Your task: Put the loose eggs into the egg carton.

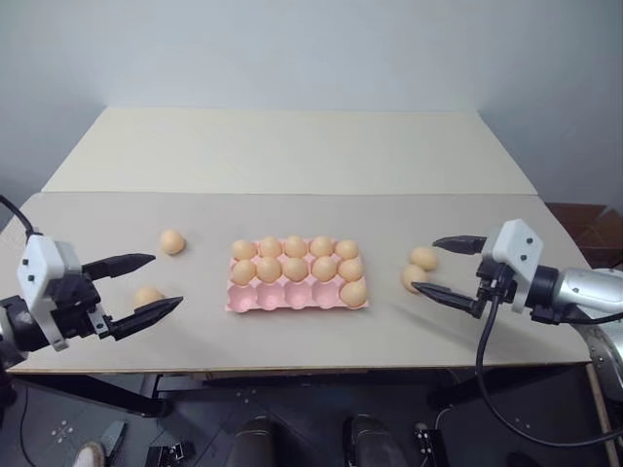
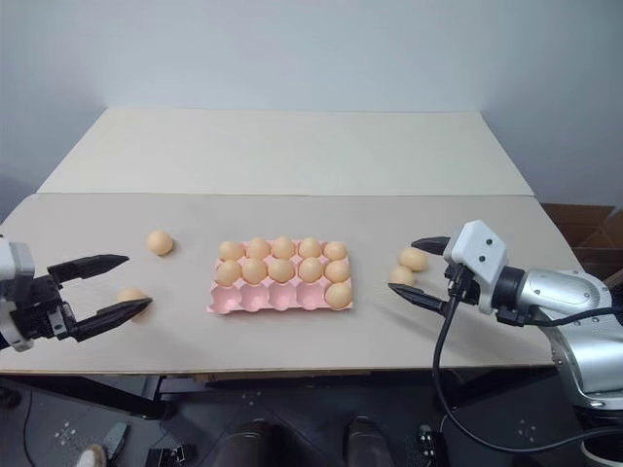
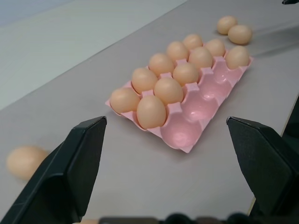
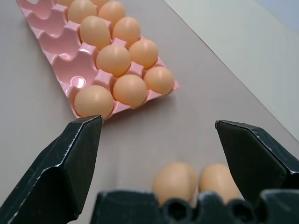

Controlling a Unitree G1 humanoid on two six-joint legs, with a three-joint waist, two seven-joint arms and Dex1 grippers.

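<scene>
The pink egg carton (image 1: 292, 297) lies mid-table with several eggs in its two far rows and one in the right end cup of the near row; the other near cups (image 3: 196, 108) are bare. Two loose eggs lie left of it: one (image 1: 172, 241) farther back, one (image 1: 148, 296) between the spread fingers of my open left gripper (image 1: 166, 281). Two more loose eggs (image 1: 423, 258) (image 1: 413, 278) lie touching side by side right of the carton, between the tips of my open right gripper (image 1: 425, 265). They appear in the right wrist view too (image 4: 175, 182) (image 4: 218, 179). Neither gripper holds anything.
A second, paler table top (image 1: 292, 146) adjoins the far edge of the grey work surface. The near table edge (image 1: 292, 368) runs just in front of both grippers. A black cable (image 1: 484, 360) hangs from my right wrist.
</scene>
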